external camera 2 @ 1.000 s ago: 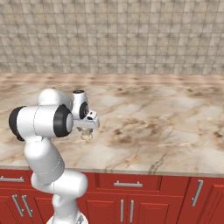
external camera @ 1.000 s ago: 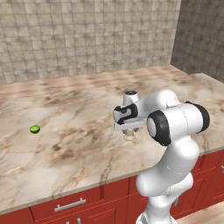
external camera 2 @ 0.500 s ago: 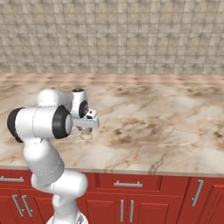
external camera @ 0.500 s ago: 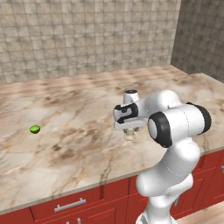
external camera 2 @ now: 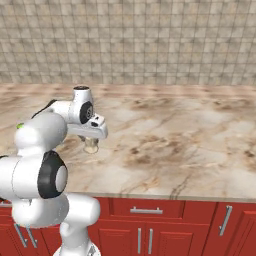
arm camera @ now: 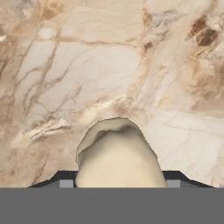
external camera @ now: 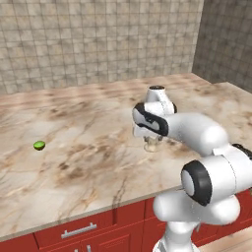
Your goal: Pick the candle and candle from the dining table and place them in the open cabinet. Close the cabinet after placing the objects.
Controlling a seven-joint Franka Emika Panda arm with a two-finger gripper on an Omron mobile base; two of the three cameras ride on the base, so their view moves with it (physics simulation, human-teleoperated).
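Reaching straight down, the gripper (external camera: 152, 142) brackets the cream candle (arm camera: 117, 155) above the table (external camera: 88, 147), jaws narrowed against its sides, gripping it; it is already lifted.

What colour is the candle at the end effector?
Pale cream, clearest in the hand view: candle.

The arm (external camera: 197, 129) is glossy white, built of rounded tubular segments, with black bands and black disc caps at its joints. Above the dining table (external camera: 74, 147), the hand is a white block with dark trim.
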